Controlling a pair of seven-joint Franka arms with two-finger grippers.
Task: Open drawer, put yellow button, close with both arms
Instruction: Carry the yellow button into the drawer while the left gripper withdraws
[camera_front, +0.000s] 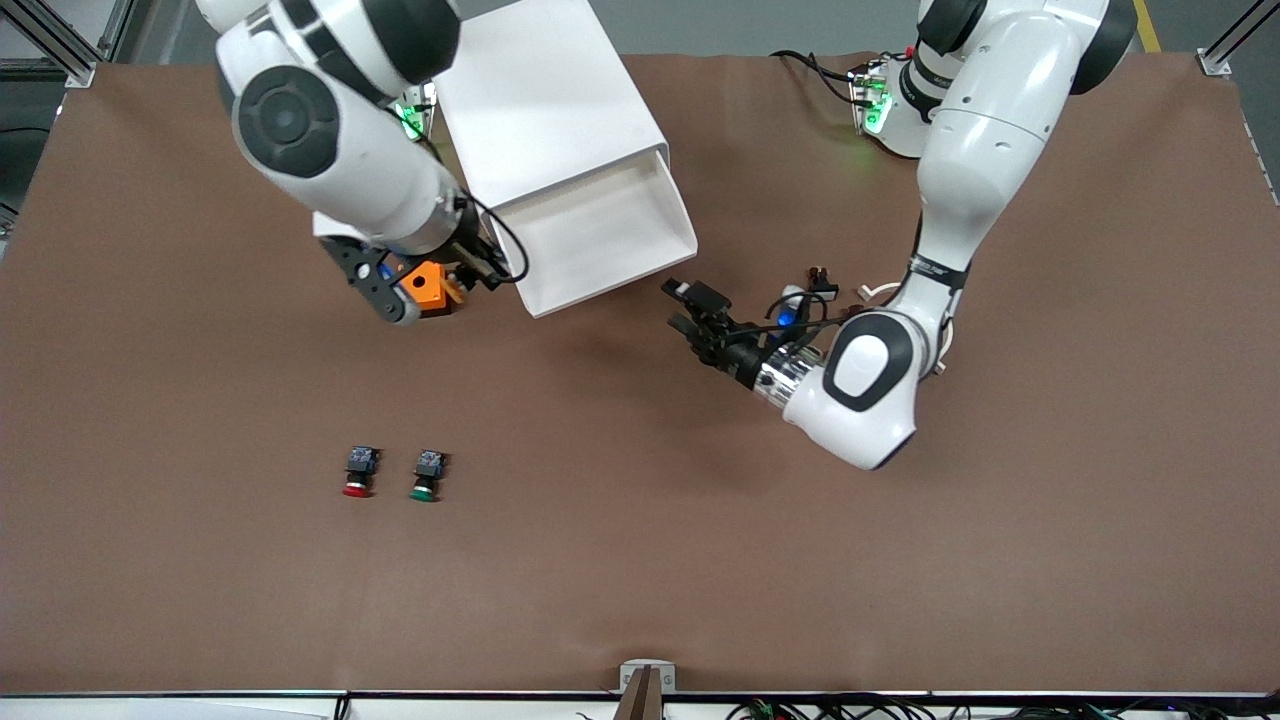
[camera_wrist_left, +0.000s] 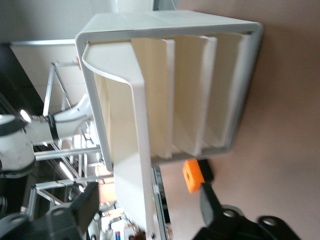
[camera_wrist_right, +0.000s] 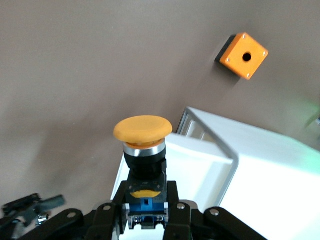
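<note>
A: How is the cabinet (camera_front: 555, 120) shown?
B: It is shown as a white box standing on the brown bench (camera_front: 640, 560), toward the right arm's end. Its top drawer (camera_front: 600, 235) is pulled out toward the front camera. In the left wrist view, the three lower drawers (camera_wrist_left: 195, 95) are seen pushed in.

A: Where is the yellow button (camera_wrist_right: 143, 150) found?
B: It is gripped by the right tool (camera_wrist_right: 145, 212), whose fingers are closed on its dark body, with the yellow cap pointing away from the wrist. In the right wrist view, the cap is seen in the air over a corner of the drawer. In the front view, the button itself is hidden by the right arm (camera_front: 340, 130).

A: And the left tool (camera_front: 690, 310)?
B: It is held just beside the front edge of the drawer, toward the left arm's end, with its fingers (camera_wrist_left: 212, 202) spread apart and nothing between them. The left arm (camera_front: 960, 180) is seen reaching in from its base.

A: What else is shown on the bench?
B: An orange block (camera_front: 430, 285) with a round hole is seen beside the cabinet, under the right arm. A red-capped button (camera_front: 358, 472) and a green-capped button (camera_front: 427, 475) are laid side by side, nearer to the front camera, well apart from the cabinet.
</note>
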